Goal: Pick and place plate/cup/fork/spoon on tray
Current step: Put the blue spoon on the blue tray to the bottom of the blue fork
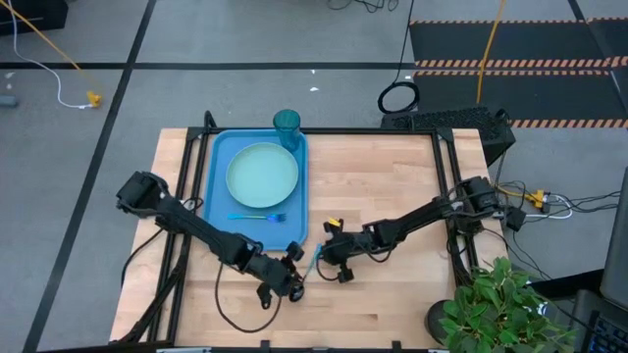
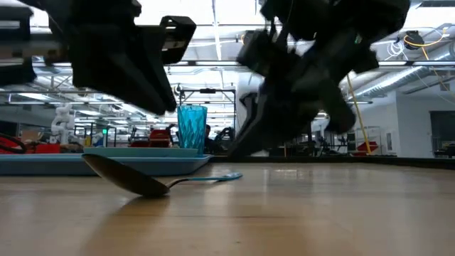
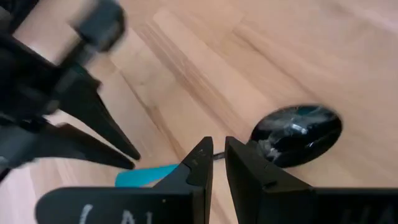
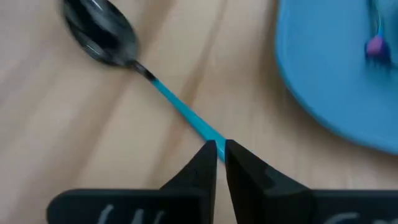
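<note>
The spoon [image 4: 102, 31], with a black bowl and a light blue handle, lies on the wooden table just off the blue tray's [image 1: 221, 211] near right corner. My right gripper [image 4: 219, 148] is shut, empty, just above its handle. My left gripper [image 3: 217, 149] is slightly open and hovers above the spoon's neck, beside the bowl [image 3: 298, 134], touching nothing. On the tray rest the mint-green plate [image 1: 262, 175] and the fork [image 1: 257, 217]. The teal cup [image 1: 287, 125] stands at the tray's far edge. My right gripper hovers over the spoon's blue handle [image 4: 202, 132], near the handle's free end. The fingers come slanting down from the table's right side and hover above the handle. The spoon's bowl [image 2: 135, 181] rests on the table, with the handle reaching away from it [image 2: 213, 178].
Bare wood lies to the right of the tray and along the near edge. A potted plant [image 1: 500, 304] stands at the near right corner. Black frame posts [image 1: 446, 196] run along the table's sides.
</note>
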Motion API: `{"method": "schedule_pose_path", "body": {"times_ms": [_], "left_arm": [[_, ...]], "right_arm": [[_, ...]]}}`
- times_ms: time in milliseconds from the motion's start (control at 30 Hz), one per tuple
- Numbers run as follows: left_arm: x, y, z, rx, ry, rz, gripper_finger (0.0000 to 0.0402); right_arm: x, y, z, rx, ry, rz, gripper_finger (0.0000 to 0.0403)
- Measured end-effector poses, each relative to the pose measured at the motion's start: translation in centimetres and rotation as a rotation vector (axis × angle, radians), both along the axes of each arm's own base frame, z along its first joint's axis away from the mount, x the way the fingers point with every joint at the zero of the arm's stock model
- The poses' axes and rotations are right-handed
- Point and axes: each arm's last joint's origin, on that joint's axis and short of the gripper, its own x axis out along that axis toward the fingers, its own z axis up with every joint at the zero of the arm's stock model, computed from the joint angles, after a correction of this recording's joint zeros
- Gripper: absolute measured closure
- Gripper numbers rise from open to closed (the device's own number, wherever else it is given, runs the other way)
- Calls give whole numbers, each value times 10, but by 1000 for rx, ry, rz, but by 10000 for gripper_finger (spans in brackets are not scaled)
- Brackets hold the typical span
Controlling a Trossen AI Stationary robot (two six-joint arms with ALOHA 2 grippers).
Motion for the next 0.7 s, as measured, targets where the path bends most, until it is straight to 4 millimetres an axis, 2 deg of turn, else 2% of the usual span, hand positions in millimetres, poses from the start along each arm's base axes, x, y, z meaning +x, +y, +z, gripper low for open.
{"method": "schedule_pose_path", "body": {"times_ms": [200,467,567,700], "left_arm": [[5,-1,-10,80,-6,-49,355],[13,-1,3,234,-12,-202,348],[22,-2,2,297,-3,-253,316],[31,-6,-17,453,17,-365,261]], "right_arm": [[-15,5,34,16,9,9,380],[-39,-1,71,36,2,-5,380],[-47,-3,80,29,-12,4,380],[-54,-5,88,21,-33,12,380]]}}
